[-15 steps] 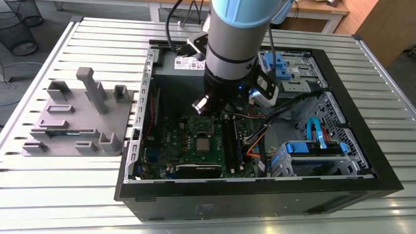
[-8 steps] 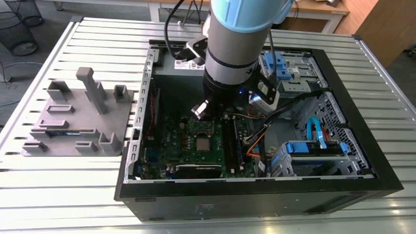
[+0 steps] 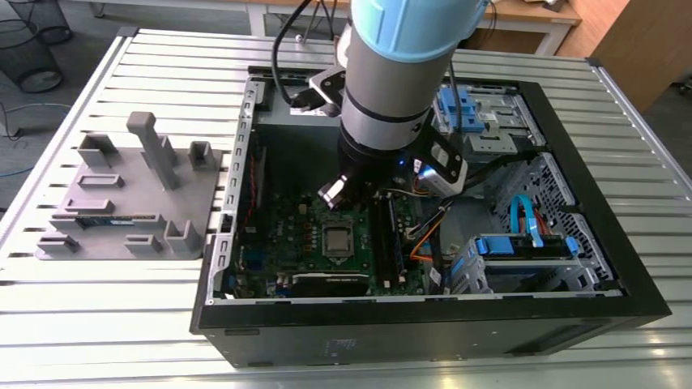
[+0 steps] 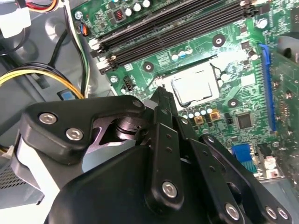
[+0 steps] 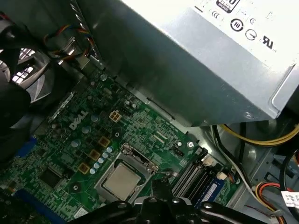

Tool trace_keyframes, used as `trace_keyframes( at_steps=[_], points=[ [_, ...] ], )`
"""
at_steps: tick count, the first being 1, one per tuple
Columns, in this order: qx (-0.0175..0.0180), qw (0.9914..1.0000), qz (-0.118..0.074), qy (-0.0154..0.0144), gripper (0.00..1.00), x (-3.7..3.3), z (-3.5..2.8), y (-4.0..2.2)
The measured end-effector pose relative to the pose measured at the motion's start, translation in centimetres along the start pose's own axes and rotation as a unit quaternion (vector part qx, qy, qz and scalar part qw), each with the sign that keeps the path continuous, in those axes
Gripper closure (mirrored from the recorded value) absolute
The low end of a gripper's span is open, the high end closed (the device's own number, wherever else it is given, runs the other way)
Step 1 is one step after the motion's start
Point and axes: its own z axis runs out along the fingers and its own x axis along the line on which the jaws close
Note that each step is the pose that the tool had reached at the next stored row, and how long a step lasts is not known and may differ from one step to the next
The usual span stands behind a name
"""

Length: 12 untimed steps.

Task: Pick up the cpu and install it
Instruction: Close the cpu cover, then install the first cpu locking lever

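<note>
Slatted metal tabletop (image 3: 130, 324) carries an open computer case (image 3: 605, 243) in the exterior view; the cpu (image 3: 339, 240) sits in its motherboard socket below the gripper (image 3: 343, 193). In both wrist views the cpu (image 4: 194, 86) (image 5: 120, 181) lies seated, the gripper (image 4: 161, 95) (image 5: 161, 186) just above, its jaws drawn together, holding nothing.

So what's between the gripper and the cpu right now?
Nothing solid. In both wrist views the gripper hangs just above the motherboard beside the cpu, which sits in its socket with only bare green board and the socket frame between them.
</note>
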Motion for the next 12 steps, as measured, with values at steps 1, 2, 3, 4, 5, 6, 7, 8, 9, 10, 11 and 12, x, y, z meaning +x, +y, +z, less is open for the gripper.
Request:
trace_keyframes(
  at_steps=[1,2,3,4,5,6,7,8,9,10,11,12],
  points=[
    [0.0013,1.00000,0.000,0.0010,0.89,0.00,0.00,-0.01],
    [0.0017,1.00000,0.000,0.0014,0.89,0.01,0.01,-0.01],
    [0.0018,1.00000,0.000,0.0014,0.89,0.01,0.01,-0.01],
    [0.0019,1.00000,0.000,0.0015,0.89,0.01,0.01,-0.01],
    [0.0018,1.00000,0.000,0.0014,0.89,0.01,0.02,0.00],
    [0.0018,1.00000,0.000,0.0014,0.89,0.01,0.03,-0.01],
    [0.0018,1.00000,0.000,0.0014,0.89,0.01,0.03,-0.01],
    [0.0018,1.00000,0.000,0.0015,0.89,0.01,0.03,-0.01],
    [0.0018,1.00000,0.000,0.0014,0.89,0.01,0.03,-0.01],
    [0.0018,1.00000,0.000,0.0015,0.89,0.01,0.03,-0.01],
    [0.0018,1.00000,0.000,0.0015,0.89,0.01,0.04,-0.01],
    [0.0018,1.00000,0.000,0.0015,0.89,0.01,0.04,-0.01]
  ],
)
